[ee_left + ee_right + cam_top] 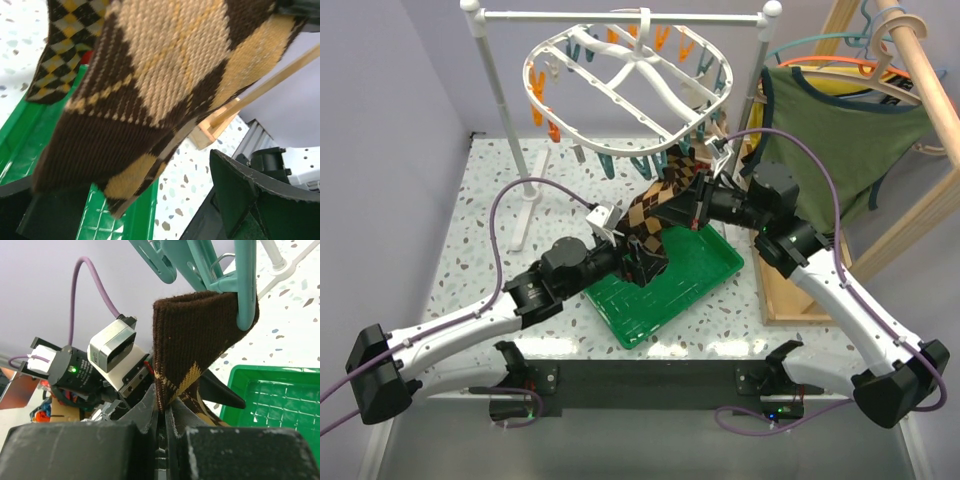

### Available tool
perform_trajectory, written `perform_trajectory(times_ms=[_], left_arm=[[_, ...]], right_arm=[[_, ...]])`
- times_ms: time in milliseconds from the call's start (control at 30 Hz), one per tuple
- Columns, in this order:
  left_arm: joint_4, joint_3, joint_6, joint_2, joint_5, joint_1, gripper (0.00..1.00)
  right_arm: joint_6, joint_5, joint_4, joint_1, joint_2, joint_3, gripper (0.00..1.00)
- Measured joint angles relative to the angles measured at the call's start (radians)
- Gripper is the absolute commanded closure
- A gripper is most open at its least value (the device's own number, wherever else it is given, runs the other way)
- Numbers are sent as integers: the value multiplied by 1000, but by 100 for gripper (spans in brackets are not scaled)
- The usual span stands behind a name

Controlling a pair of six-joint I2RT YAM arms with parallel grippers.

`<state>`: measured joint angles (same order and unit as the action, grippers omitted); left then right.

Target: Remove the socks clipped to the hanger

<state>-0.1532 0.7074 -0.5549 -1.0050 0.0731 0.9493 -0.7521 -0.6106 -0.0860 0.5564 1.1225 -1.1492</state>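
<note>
A brown-and-tan diamond sock hangs from a teal clothespin under the white oval hanger. My right gripper is shut on the sock's edge just below the pin; in the top view it sits beside the sock's upper part. My left gripper is open around the sock's lower end. In the left wrist view the sock hangs between its wide-apart fingers. The green tray looks empty.
The hanger hangs from a white rail stand, with several orange and teal pins around its rim. An olive-green tank top hangs on a wooden rack at the right. The tray sits under both grippers.
</note>
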Motion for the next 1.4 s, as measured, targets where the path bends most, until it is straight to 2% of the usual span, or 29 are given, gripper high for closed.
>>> perform_trajectory(times_ms=[33,67,133,167,233,267,300,600,700,900,1100,1267,1400], left_arm=[[-27,-11,2,0,-9,0,2],[-53,-23,2,0,-16,0,15],[-94,-43,6,0,-25,0,33],[-103,-47,10,0,-27,0,46],[-119,-50,17,0,-35,0,61],[-126,-50,19,0,-40,0,92],[-132,-50,19,0,-44,0,100],[-132,-64,11,56,-66,-6,100],[-119,-66,-10,92,-94,-6,100],[-115,-97,-58,164,-190,-6,100],[-101,-139,-101,209,-275,-6,100],[-101,-156,-119,219,-317,-6,100],[-108,-156,-129,208,-344,-7,100]], right_arm=[[-2,0,0,4,0,0,100],[-4,1,0,8,0,0,100],[-10,4,4,14,0,0,100],[-12,10,5,16,0,1,100],[-16,18,13,22,0,6,100],[-18,19,13,24,0,9,100],[-19,22,13,27,0,12,100],[-21,45,15,41,-2,14,99],[-12,53,13,41,-7,14,78],[50,96,-46,44,-7,13,61],[132,156,-137,45,16,-47,52],[209,202,-148,45,42,-110,49],[262,224,-155,46,79,-177,42]])
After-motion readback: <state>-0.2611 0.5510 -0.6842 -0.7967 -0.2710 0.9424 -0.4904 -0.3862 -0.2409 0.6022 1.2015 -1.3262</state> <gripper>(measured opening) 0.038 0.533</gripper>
